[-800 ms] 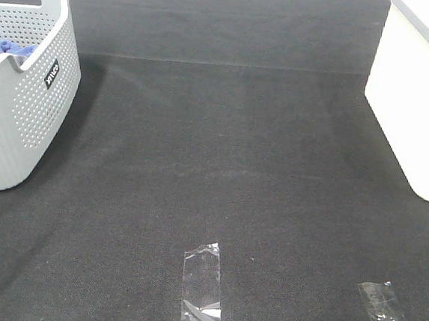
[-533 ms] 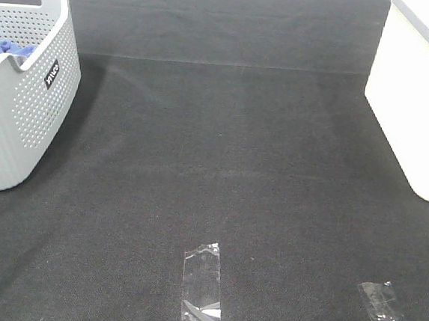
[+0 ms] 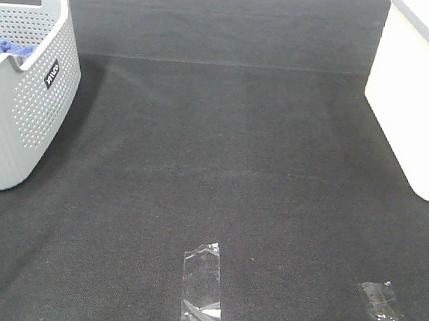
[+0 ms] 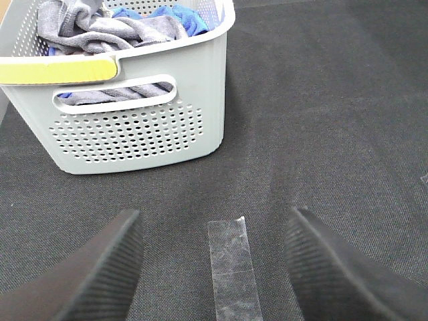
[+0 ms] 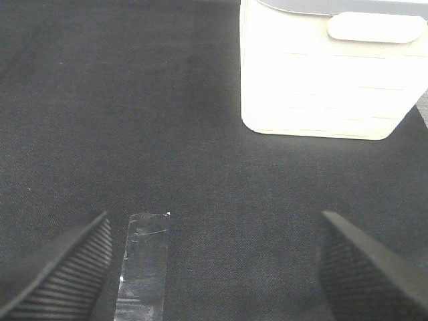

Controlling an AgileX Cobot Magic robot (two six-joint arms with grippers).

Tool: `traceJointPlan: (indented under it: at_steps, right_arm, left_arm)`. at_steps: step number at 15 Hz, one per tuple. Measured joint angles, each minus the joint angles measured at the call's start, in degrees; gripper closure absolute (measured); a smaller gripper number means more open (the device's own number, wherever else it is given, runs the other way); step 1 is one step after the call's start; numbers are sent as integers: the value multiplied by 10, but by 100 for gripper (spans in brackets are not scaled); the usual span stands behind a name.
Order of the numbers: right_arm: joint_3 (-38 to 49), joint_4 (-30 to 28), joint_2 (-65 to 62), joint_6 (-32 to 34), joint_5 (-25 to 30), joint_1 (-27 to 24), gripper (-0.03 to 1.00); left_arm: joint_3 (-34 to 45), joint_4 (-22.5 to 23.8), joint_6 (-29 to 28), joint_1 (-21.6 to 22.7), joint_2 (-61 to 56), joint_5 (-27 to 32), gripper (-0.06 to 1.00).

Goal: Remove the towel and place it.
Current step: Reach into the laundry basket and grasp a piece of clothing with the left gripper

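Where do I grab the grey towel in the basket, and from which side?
Best bet: pinch a raised fold of the crumpled towel, coming straight down into the open-topped basket: its walls enclose the towel on every side. Avoid the blue cloth beside it.

Crumpled grey towel point(image 4: 100, 30) in basket point(image 4: 134, 137)

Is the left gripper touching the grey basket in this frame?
Apart. The left wrist view shows a strip of bare black mat between the open left gripper and the perforated wall of the grey basket.
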Motion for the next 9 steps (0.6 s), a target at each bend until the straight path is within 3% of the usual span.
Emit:
traceJointPlan:
  at_steps: [9]
  right_arm:
    - [0,0,0,0,0,0,19]
  left_arm:
    - [0,0,0,0,0,0,34]
